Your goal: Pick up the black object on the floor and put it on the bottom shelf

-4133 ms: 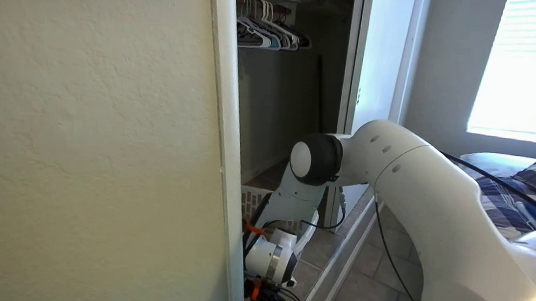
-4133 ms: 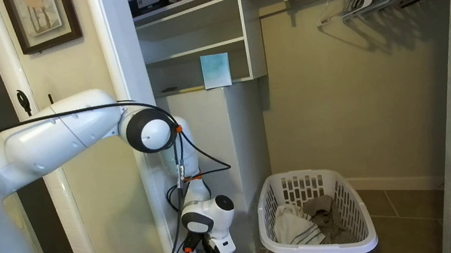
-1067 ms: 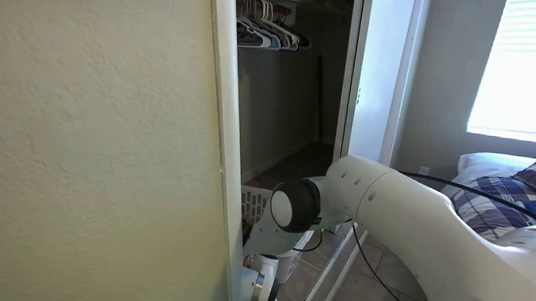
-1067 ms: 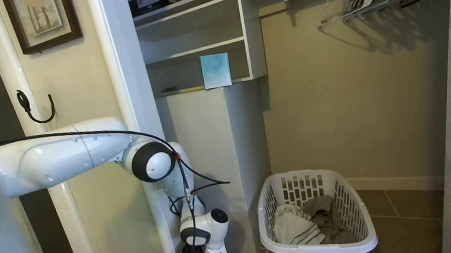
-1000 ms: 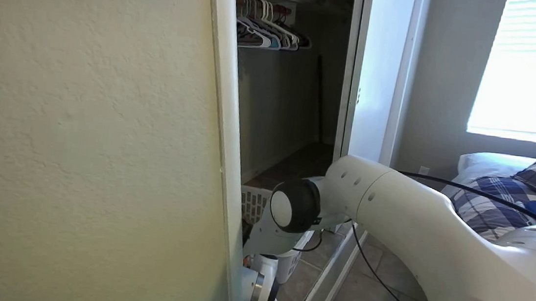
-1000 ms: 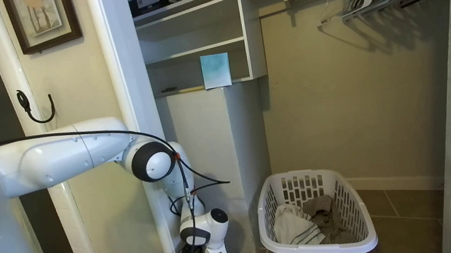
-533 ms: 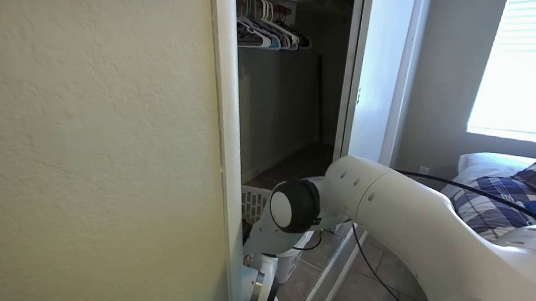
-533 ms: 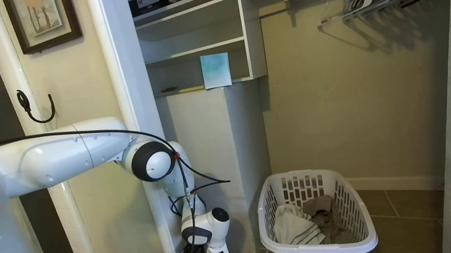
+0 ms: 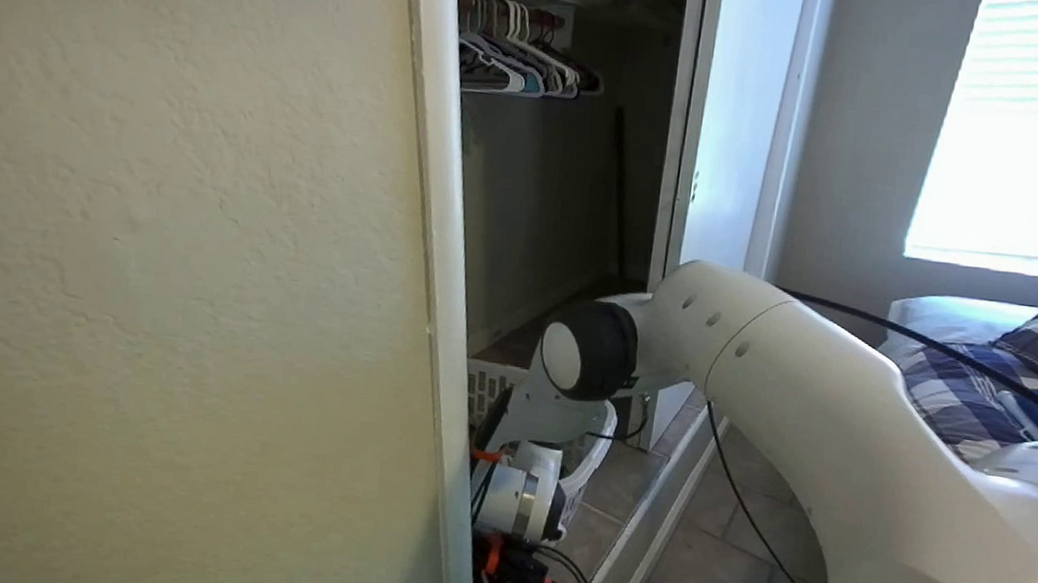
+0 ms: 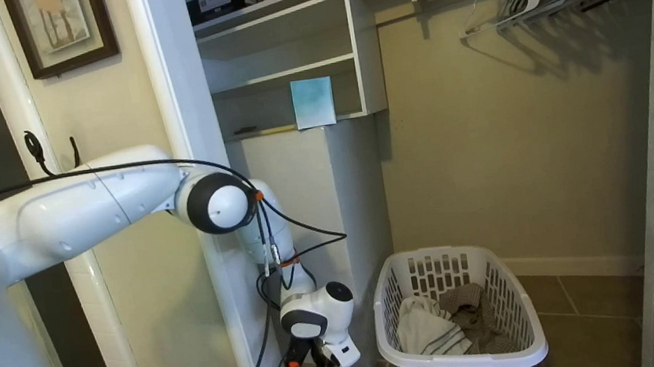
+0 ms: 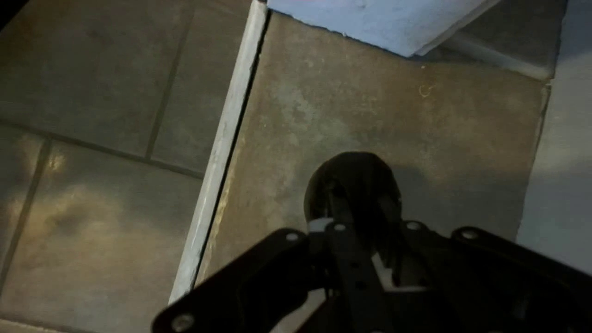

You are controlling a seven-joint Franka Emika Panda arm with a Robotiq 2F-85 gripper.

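Closed in narrow, the tool (image 11: 363,208) gripped the black object (image 11: 351,172) at its tips, seemingly off the floor (image 11: 444,125); seen from above, it looked round, showing no long axis. The bottom shelf (image 10: 265,131), in an exterior view, stood well above both, so the coming move likely had to climb first.
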